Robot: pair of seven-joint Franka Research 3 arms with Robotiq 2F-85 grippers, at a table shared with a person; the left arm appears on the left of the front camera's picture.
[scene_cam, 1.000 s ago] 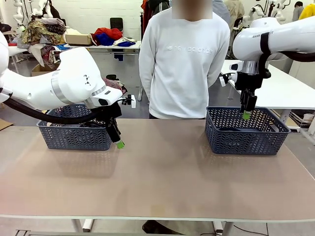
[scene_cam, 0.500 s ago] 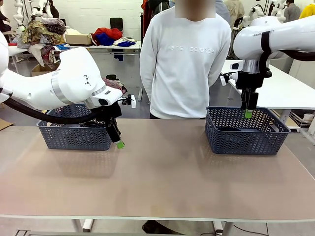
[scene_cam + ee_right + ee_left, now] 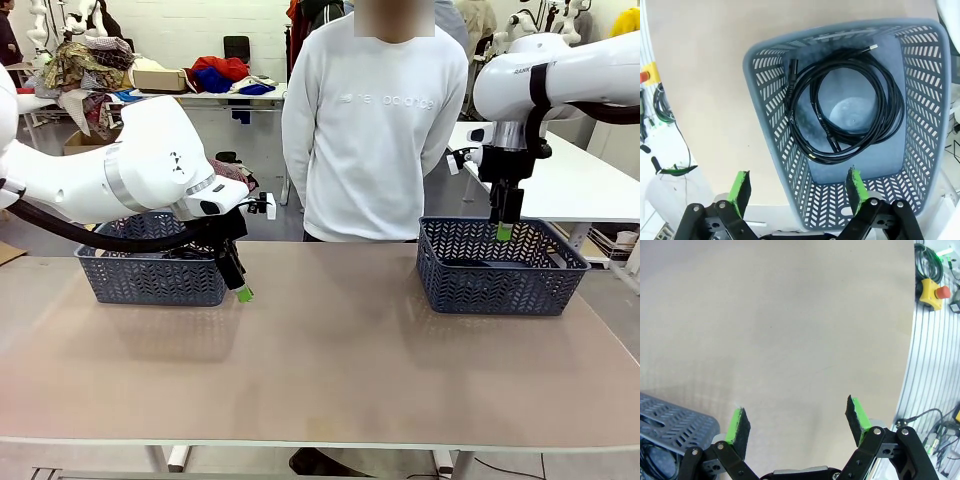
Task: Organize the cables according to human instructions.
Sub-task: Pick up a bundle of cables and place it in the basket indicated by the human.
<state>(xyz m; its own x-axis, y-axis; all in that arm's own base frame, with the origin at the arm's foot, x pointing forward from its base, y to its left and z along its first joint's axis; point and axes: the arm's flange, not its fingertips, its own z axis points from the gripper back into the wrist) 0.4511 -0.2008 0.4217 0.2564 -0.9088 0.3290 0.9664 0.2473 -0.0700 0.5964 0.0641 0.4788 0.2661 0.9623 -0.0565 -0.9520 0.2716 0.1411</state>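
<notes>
A coiled black cable (image 3: 850, 115) lies on the floor of the right grey basket (image 3: 765, 150), which stands at the table's right (image 3: 500, 280). My right gripper (image 3: 797, 187) hangs open above that basket with nothing between its green pads (image 3: 503, 231). A dark cable (image 3: 652, 460) shows inside the left grey basket (image 3: 675, 417), seen at the table's left (image 3: 150, 280). My left gripper (image 3: 797, 420) is open and empty, low over the bare table just right of that basket (image 3: 244, 293).
A person in a white sweatshirt (image 3: 375, 120) stands at the far side between the baskets. The tan table (image 3: 330, 370) stretches bare in the middle and front. A yellow stop button (image 3: 930, 290) sits past the table's edge.
The right gripper's jaws have opened wider and it has risen slightly above the right basket. The left arm has not moved.
</notes>
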